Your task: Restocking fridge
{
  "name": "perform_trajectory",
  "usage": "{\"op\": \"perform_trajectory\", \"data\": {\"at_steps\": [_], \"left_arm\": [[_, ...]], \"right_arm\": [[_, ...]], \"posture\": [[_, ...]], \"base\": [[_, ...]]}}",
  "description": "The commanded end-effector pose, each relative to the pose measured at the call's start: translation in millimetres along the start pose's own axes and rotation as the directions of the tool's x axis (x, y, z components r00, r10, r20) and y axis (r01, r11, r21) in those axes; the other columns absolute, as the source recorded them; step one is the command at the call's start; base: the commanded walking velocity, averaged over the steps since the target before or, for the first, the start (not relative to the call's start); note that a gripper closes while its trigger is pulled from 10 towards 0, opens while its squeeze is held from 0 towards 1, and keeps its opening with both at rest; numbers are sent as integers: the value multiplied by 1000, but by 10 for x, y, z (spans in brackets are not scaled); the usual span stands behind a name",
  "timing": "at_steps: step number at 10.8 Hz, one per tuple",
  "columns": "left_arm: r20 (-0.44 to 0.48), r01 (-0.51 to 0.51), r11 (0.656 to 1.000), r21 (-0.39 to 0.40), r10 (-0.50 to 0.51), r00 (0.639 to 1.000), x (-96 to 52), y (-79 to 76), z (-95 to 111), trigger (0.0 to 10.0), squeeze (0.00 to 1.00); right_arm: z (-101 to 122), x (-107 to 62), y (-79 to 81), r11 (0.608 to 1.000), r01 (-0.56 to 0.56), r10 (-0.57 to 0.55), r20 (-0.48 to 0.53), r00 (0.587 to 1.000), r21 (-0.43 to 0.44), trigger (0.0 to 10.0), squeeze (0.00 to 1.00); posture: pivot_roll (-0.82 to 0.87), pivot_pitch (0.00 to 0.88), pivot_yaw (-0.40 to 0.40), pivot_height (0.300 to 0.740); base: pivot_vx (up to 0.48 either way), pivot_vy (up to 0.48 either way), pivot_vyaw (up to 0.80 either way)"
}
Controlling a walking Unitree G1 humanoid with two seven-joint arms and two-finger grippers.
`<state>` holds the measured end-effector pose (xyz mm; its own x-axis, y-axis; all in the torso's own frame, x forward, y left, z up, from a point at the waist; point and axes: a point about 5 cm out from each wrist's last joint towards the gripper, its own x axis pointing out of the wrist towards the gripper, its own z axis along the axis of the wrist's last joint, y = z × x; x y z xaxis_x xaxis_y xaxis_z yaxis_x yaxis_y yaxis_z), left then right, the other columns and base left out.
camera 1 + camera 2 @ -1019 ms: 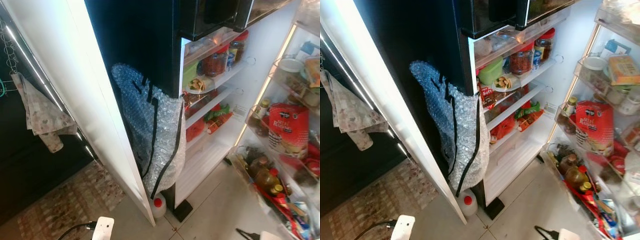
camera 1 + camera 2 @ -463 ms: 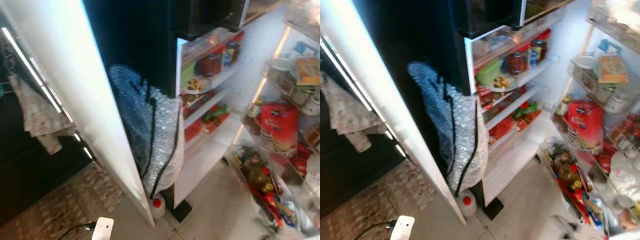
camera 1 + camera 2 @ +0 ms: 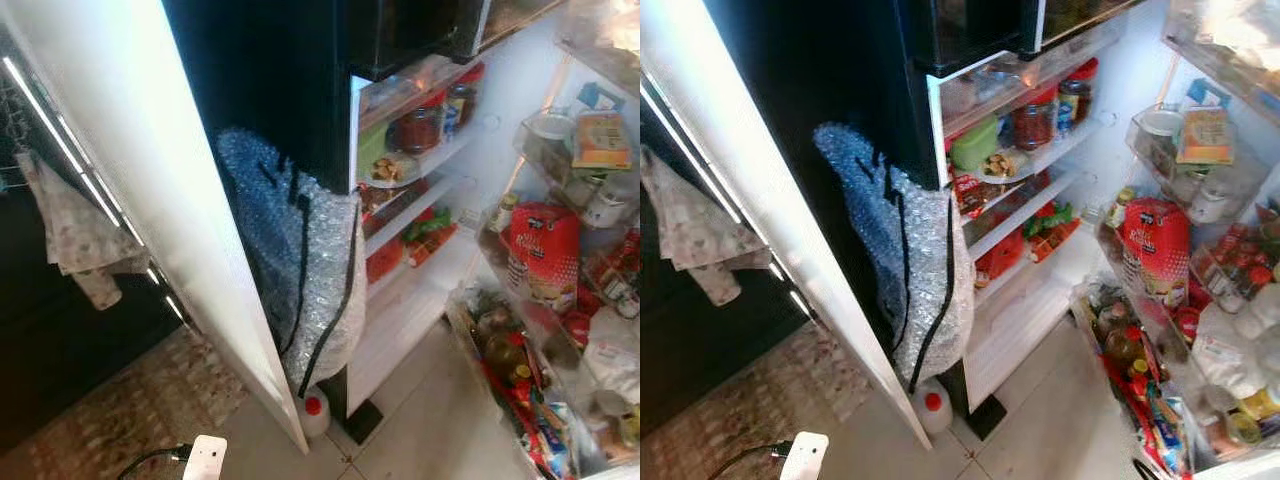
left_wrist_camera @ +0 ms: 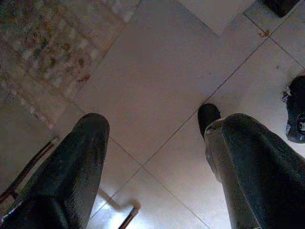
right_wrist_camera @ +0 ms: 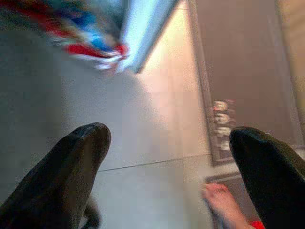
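Both hands, left (image 4: 157, 157) & right (image 5: 167, 167), spread over tiled floor (image 4: 157, 81) by open fridge (image 3: 420, 190).

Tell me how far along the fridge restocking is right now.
Done: the fridge door stands open, its racks and the shelves already holding jars and packets. In hand: nothing. The left end effector and the right end effector both hang open over the tiled floor, each carrying no item. Left: swinging the fridge door shut, already under way; the lower shelf looks bare.
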<state>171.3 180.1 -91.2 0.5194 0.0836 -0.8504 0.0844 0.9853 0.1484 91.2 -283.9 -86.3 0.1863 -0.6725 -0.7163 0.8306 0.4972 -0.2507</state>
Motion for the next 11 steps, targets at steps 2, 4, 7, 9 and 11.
{"op": "perform_trajectory", "data": {"at_steps": [2, 4, 7, 9, 11], "left_arm": [[-21, -9, 1000, 10, 9, 1000, -5, 39, -51, 10000, 0], [-19, -11, 1000, 15, 11, 1000, -5, 43, -46, 10000, 0], [-17, -11, 1000, 18, 11, 1000, -4, 47, -41, 10000, 0], [-16, -11, 1000, 17, 11, 1000, -5, 44, -41, 10000, 0], [-15, -12, 1000, 16, 13, 1000, -5, 45, -40, 10000, 0]], "right_arm": [[82, 34, -267, 985, 160, -165, 78, 983, 59, 10000, 0], [170, 45, -418, 959, 270, -279, 129, 951, 89, 10000, 0], [230, 31, -493, 934, 336, -353, 178, 919, 120, 10000, 0], [272, 27, -482, 932, 342, -361, 202, 910, 123, 10000, 0], [341, 32, -464, 928, 346, -369, 223, 902, 136, 10000, 0]], "posture": [[-68, 35, 78, 740], [-69, 37, 79, 740], [-73, 37, 85, 740], [-70, 37, 85, 740], [-68, 37, 83, 740]], "base": [[0, 0, 0], [0, 0, 0], [0, 0, 0], [0, 0, 0], [0, 0, 0]]}}
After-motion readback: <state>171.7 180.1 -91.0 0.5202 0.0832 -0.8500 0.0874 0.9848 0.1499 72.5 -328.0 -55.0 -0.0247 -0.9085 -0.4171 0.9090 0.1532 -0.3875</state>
